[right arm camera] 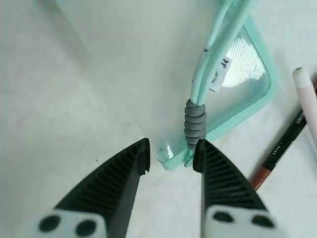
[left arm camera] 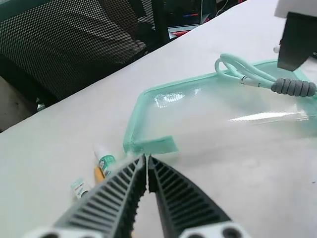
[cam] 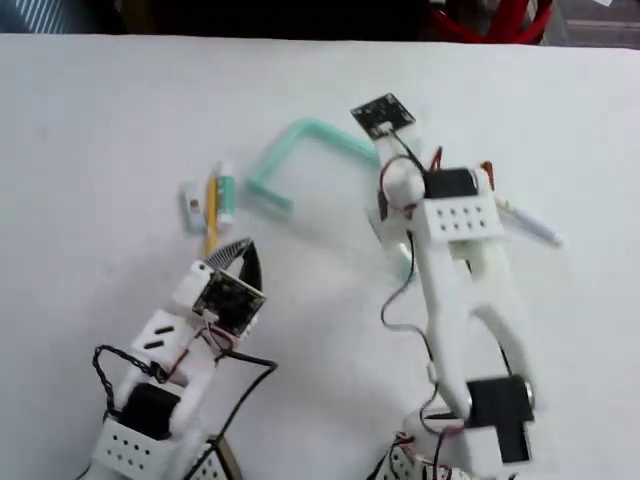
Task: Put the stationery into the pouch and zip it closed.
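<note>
The clear pouch (cam: 310, 165) with a mint-green edge lies flat at mid-table. My left gripper (left arm camera: 147, 159) is shut and empty, its tips just short of the pouch's near corner (left arm camera: 148, 145). Beside it lie a yellow pencil (cam: 211, 215), a white tube (cam: 227, 190) and a small eraser-like piece (cam: 193, 206). My right gripper (right arm camera: 171, 151) is open over the pouch's other corner. The pull cord's grey bead (right arm camera: 195, 124) sits right beside one finger (right arm camera: 208, 163). A dark pencil (right arm camera: 280, 151) and a white pen (right arm camera: 307, 96) lie next to that corner.
The right arm (cam: 455, 215) covers part of the pouch in the high view, with the pens (cam: 525, 225) sticking out beyond it. The table's far edge (cam: 300, 36) borders a dark background. A mesh chair (left arm camera: 74, 44) stands past the table.
</note>
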